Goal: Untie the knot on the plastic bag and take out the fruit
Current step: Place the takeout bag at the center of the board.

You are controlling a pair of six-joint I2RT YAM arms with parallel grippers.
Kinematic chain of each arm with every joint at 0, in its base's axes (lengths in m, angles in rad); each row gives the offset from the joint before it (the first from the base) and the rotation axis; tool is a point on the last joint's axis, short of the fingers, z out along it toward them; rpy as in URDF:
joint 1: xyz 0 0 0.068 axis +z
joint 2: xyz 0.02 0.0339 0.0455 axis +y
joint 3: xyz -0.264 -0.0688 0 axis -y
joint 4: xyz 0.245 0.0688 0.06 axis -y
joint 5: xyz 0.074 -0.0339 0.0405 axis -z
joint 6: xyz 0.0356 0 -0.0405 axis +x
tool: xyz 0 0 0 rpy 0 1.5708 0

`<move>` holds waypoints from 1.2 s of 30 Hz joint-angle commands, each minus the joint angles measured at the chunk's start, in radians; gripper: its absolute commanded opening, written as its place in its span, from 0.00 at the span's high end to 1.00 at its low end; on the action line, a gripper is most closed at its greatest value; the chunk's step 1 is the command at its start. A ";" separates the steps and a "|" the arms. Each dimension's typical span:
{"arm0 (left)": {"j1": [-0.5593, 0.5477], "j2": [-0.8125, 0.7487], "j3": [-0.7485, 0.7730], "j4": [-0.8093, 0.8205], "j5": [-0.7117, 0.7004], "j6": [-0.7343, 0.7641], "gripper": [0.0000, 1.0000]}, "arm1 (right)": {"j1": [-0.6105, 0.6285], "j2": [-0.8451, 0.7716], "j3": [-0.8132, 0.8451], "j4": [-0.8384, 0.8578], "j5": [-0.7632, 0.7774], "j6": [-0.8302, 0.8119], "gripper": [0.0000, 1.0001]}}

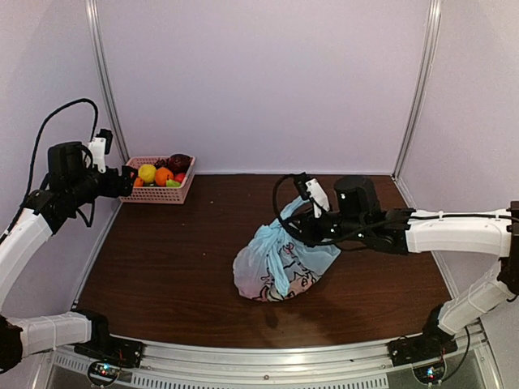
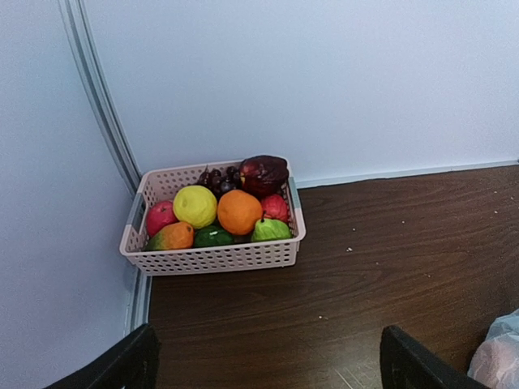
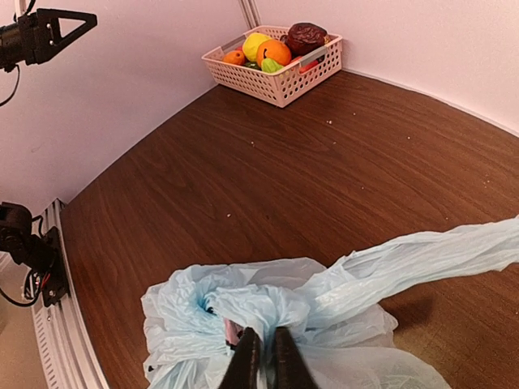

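Plastic bag (image 1: pixel 280 263) sits a bit right of the worktop's (image 1: pixel 162 275) middle, closer to the near edge, bulging and tied at the top. On my right wrist cam the knot (image 3: pixel 243 304) is a twisted lump just in front of the right gripper (image 3: pixel 261 361). Its jaws are clenched together on the bunched film of the plastic bag right beside that lump, and one handle strip (image 3: pixel 422 259) trails off sideways. My left gripper (image 2: pixel 268 365) hangs up by the far left corner, jaws released wide, gripping nothing. It's facing the pink basket (image 2: pixel 211 258) with fruit (image 2: pixel 239 212) piled in it.
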 commanded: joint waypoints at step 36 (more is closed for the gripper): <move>-0.903 0.528 -0.021 0.418 -0.013 -0.456 0.03 | 0.015 -0.346 -0.238 -0.152 0.179 0.054 0.24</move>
